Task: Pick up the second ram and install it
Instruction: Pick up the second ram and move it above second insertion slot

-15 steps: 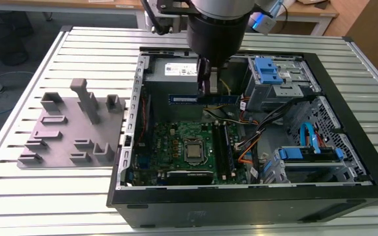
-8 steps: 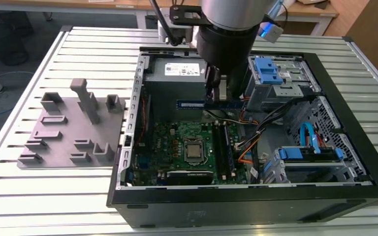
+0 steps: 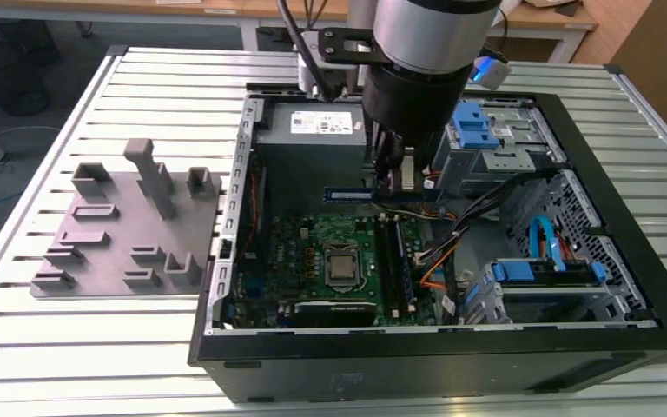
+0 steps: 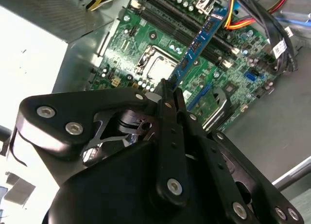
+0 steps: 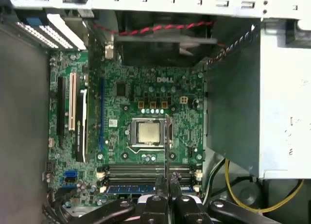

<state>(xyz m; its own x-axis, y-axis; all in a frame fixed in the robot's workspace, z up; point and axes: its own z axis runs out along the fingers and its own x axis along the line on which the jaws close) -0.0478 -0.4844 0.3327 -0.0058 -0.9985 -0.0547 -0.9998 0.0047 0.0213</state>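
Slatted metal table (image 3: 136,347) holds an open computer case (image 3: 426,360) lying on its side, with bare slats along the near edge and toward the exterior view's left. A grey tray (image 3: 114,252) of upright posts sits just beside the case on that left side.

Inside the case, a green motherboard (image 3: 310,239) lies flat with a square silver processor (image 3: 342,265) at its centre. Cables (image 3: 472,217) and blue drive brackets (image 3: 542,269) crowd the exterior view's right, leaving open room only above the board.

The arm's gripper (image 3: 389,184) reaches down from above. Its fingers (image 4: 167,136) are closed tight around the middle of the second ram (image 4: 199,39), held over the memory slots (image 5: 146,169). One slot already holds a stick (image 5: 129,189).
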